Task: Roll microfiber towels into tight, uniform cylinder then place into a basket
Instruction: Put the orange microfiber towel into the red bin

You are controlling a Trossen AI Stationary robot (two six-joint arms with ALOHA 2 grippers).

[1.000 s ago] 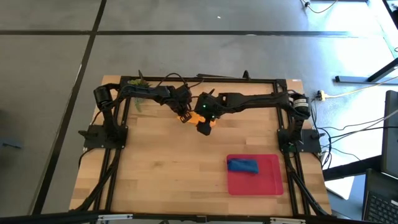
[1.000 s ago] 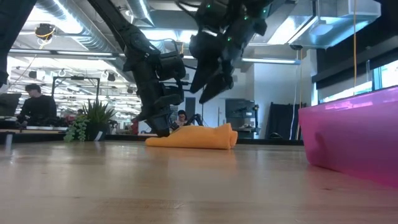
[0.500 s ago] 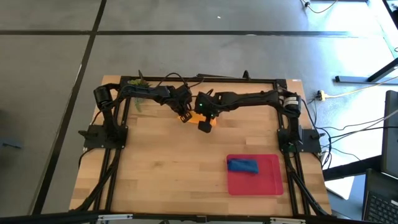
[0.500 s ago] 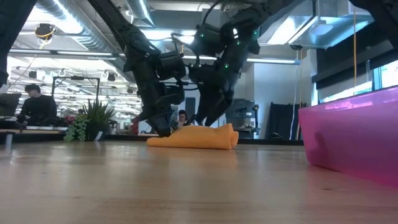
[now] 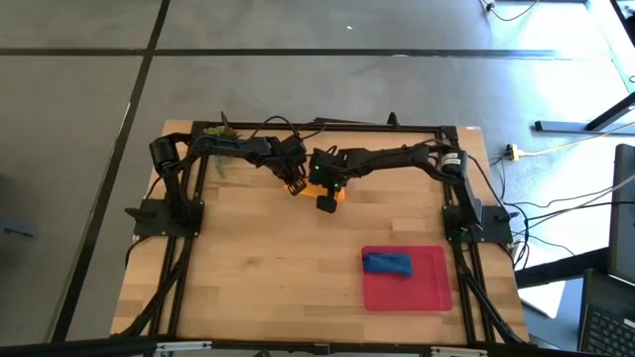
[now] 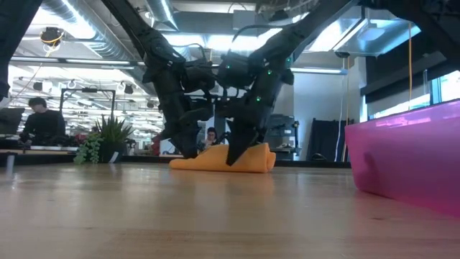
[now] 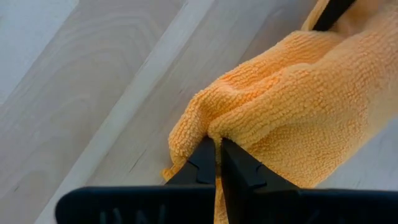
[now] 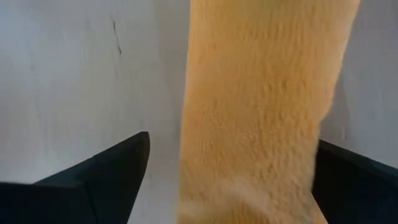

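The orange towel [image 5: 340, 193] lies rolled up on the wooden table at its far middle, and in the low view [image 6: 248, 160] it shows as a low roll. My left gripper [image 5: 295, 186] is shut on the roll's left end [image 7: 186, 134]. My right gripper [image 5: 325, 201] is open and low over the roll's middle [image 8: 261, 93], one finger [image 8: 112, 174] on each side of it. The blue towel [image 5: 387, 264] lies rolled in the red basket [image 5: 432, 293] at the near right. My left gripper [image 7: 217, 146] pinches a bunched fold of the orange towel at its left end [image 7: 211, 127] between its two fingertips. The fingers slant steeply down from the table's far left. The towel rests on the table, slack. Whether my right gripper's finger [image 8: 354, 180] touches the roll's side, I cannot tell.
The basket's wall [image 6: 402, 155] rises at the right of the low view. A small green plant [image 5: 223, 134] stands at the table's far left corner. A black frame [image 5: 327, 127] runs round the table. Bare wood [image 5: 258, 268] lies toward the near left.
My right gripper has come down, and a little toward the table's left edge, onto the orange roll. It has stayed open and now straddles the roll. The towel has kept its place.
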